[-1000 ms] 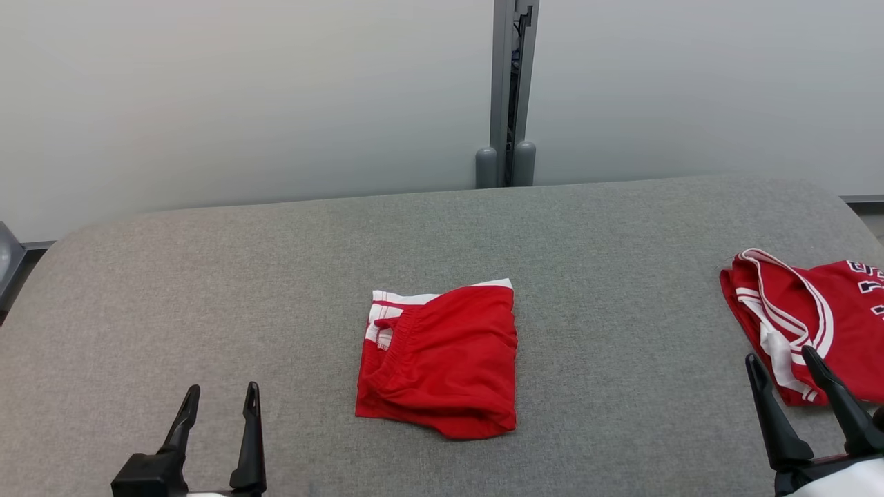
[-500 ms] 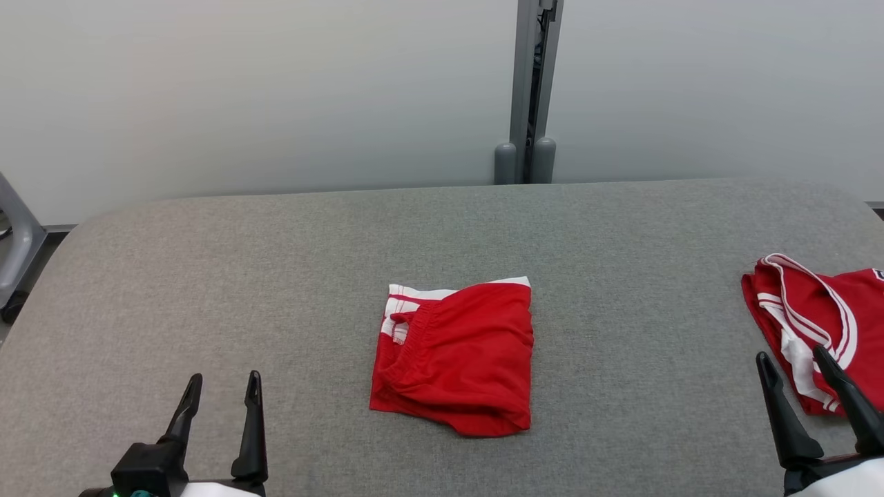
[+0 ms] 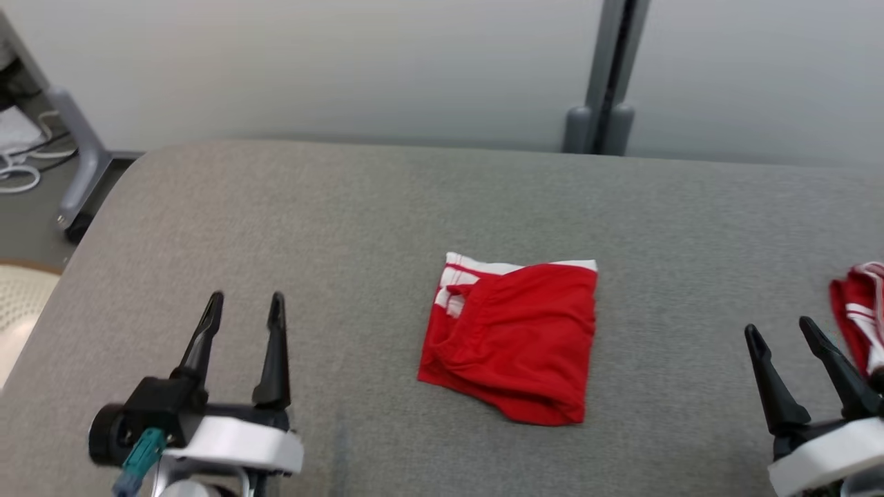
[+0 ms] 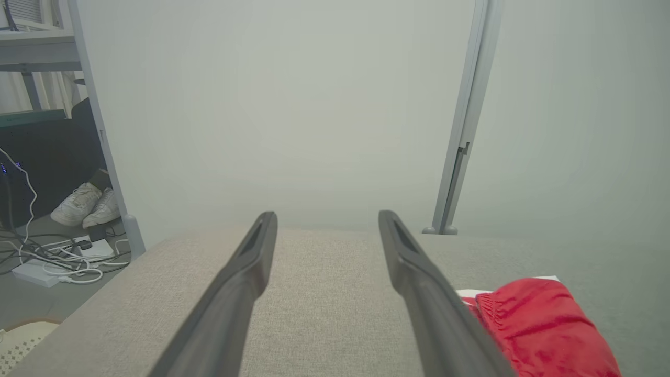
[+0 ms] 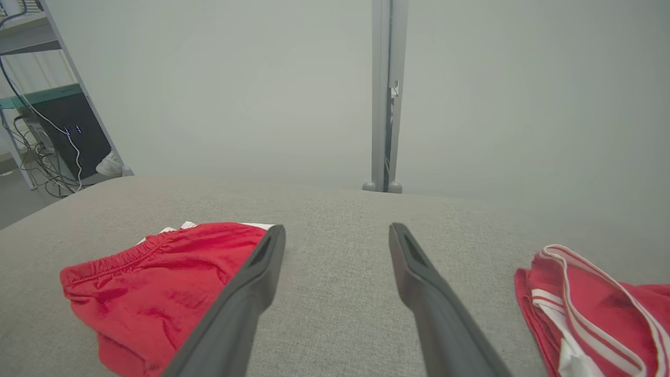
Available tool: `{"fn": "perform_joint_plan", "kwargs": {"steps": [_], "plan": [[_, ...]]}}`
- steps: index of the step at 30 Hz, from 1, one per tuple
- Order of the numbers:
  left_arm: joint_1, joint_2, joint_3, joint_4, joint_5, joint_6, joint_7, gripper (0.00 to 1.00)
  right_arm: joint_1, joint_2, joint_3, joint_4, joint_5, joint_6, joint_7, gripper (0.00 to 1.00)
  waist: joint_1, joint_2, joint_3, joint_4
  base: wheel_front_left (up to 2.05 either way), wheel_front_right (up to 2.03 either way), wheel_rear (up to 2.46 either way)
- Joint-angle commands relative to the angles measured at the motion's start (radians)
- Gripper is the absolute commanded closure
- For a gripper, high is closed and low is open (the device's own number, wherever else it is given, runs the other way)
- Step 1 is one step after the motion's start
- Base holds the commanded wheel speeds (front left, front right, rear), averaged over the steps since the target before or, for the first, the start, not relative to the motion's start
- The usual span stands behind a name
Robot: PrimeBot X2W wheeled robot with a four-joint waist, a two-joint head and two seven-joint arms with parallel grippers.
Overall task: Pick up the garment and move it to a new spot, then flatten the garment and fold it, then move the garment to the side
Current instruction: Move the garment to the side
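At the near edge of the grey padded table (image 3: 345,207), locate both grippers. The left gripper (image 3: 246,298) hovers well above the table on the robot's left, and the right gripper (image 3: 779,326) on the robot's right. Each has its fingers spread wide with nothing between them. Slightly ahead of the fingertips and between the two arms lie the folded red shorts (image 3: 514,338), a compact, near-square packet flat on the table and touching neither gripper. Note the governing relation: the packet lies inboard of both arms, to the right of the left fingers and to the left of the right fingers. The two gaps look roughly equal, so you cannot call either arm clearly nearer. The elastic waistband (image 3: 459,331) runs near-to-far along the packet's left side, so the left gripper faces the waistband and the right gripper faces the plain side. Treat the fold as apparently complete; by that judgement the move to the side is what is left, and either arm must travel inward to reach the packet. Just beyond the right gripper's outer finger, a second red garment (image 3: 860,310) with white trim lies bunched; keep it out of the reach path. Past the table's far edge stand a pale wall and a grey post (image 3: 608,76).
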Motion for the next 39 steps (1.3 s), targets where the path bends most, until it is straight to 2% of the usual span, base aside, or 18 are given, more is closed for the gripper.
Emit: {"fn": "perform_joint_plan", "kwargs": {"steps": [1,6,12,18,24,25,27,34,39], "plan": [[-0.025,-0.005,-0.001,0.003,0.010,-0.007,-0.007,0.00,-0.023,-0.011,0.012,0.011,0.008,0.002,-0.006,0.00,0.0000,0.0000,0.053,0.055,0.00,0.00,0.00],[-0.104,-0.041,-0.015,0.029,0.019,-0.028,-0.025,0.00,-0.100,-0.034,0.086,0.111,0.045,0.002,-0.020,0.00,0.0000,0.0000,0.115,0.130,0.00,0.00,0.00],[-0.152,-0.078,-0.011,0.061,0.029,-0.047,-0.037,0.00,-0.193,-0.052,0.207,0.268,0.105,0.002,-0.039,0.00,0.0000,0.0000,0.159,0.189,0.00,0.00,0.00],[-0.164,-0.103,0.006,0.072,0.047,-0.066,-0.040,0.00,-0.264,-0.050,0.320,0.410,0.192,0.002,-0.015,0.00,0.0000,0.0000,0.178,0.211,0.00,0.00,0.00],[-0.159,-0.125,0.030,0.067,0.071,-0.084,-0.039,0.00,-0.301,-0.061,0.432,0.488,0.317,0.002,0.072,0.00,0.0000,0.0000,0.189,0.208,0.00,0.00,0.00],[-0.157,-0.126,0.035,0.067,0.075,-0.084,-0.039,0.00,-0.307,-0.064,0.455,0.491,0.335,0.002,0.085,0.38,0.0000,0.0000,0.190,0.205,0.00,0.00,0.00],[-0.155,-0.129,0.045,0.067,0.084,-0.091,-0.039,0.00,-0.320,-0.072,0.497,0.486,0.373,0.002,0.107,1.00,0.0000,0.0000,0.191,0.199,0.00,0.00,0.00],[-0.146,-0.148,0.064,0.075,0.102,-0.107,-0.039,0.00,-0.373,-0.140,0.579,0.457,0.438,0.001,0.076,1.00,0.0000,0.0000,0.182,0.169,0.00,0.00,0.00],[-0.128,-0.151,0.087,0.073,0.114,-0.113,-0.039,0.00,-0.393,-0.199,0.627,0.436,0.436,0.001,0.044,1.00,0.0000,0.0000,0.169,0.113,0.00,0.00,0.00]]}}
